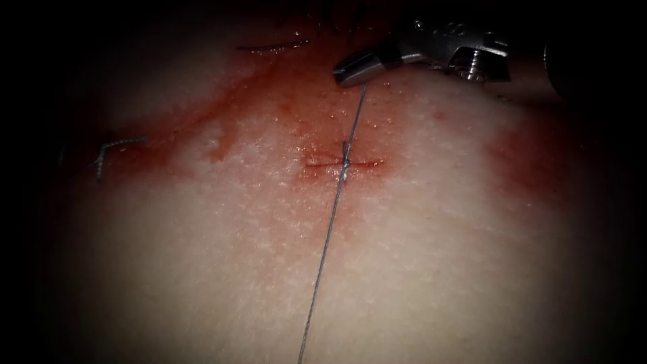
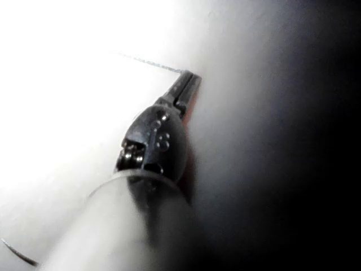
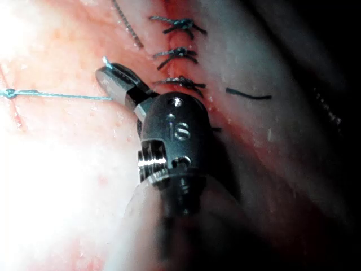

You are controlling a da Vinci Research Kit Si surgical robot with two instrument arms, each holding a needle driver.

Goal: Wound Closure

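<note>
A short cut (image 1: pixel 323 164) lies across the pale tissue (image 1: pixel 418 256), ringed by red fluid. One taut thread (image 1: pixel 328 236) crosses it at a knot (image 1: pixel 345 162). My right tool (image 1: pixel 356 69) sits above the cut, slightly to its right, with its jaws shut on the thread's far end. The right wrist view shows those jaws (image 3: pixel 113 76) gripping the thread (image 3: pixel 62 96), which runs to the knot (image 3: pixel 11 93). In the left wrist view my left tool (image 2: pixel 189 79) is shut on a thread (image 2: pixel 149 62). A thin curved sliver (image 2: pixel 17 255) lies nearby; I cannot tell whether it is the needle.
Cut ends of thread lie on the tissue at the far left (image 1: pixel 111 152) and at the top (image 1: pixel 273 46). Beside the right tool, a row of tied stitches (image 3: pixel 177 55) closes another cut, with a loose dark thread piece (image 3: pixel 248 95) past it.
</note>
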